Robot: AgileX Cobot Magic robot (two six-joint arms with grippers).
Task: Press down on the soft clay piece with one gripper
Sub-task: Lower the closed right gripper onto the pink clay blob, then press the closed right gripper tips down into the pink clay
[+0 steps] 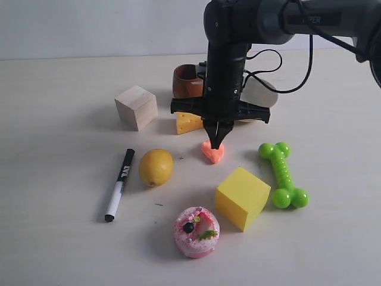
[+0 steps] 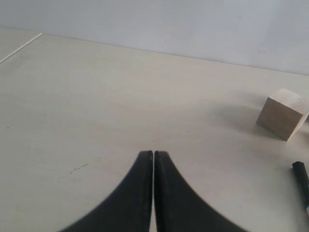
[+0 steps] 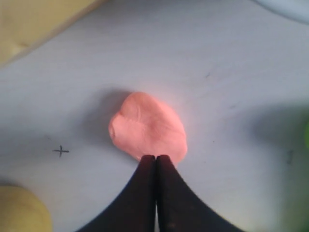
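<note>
The soft clay piece (image 1: pixel 213 153) is a small flat salmon-orange lump in the middle of the table, between the cheese wedge and the yellow cube. My right gripper (image 1: pixel 216 143) points straight down, shut, with its tips at the clay's upper edge. In the right wrist view the clay (image 3: pixel 147 126) lies just past the closed tips of the right gripper (image 3: pixel 155 157), which overlap its near edge. My left gripper (image 2: pixel 153 153) is shut and empty above bare table; it does not show in the exterior view.
Around the clay stand a yellow-orange cheese wedge (image 1: pixel 189 123), a wooden cube (image 1: pixel 136 106), a lemon (image 1: pixel 156 167), a black marker (image 1: pixel 119 184), a yellow cube (image 1: pixel 241 197), a green toy bone (image 1: pixel 283 174), a pink sprinkled donut (image 1: pixel 196 232) and a brown cup (image 1: pixel 187 81).
</note>
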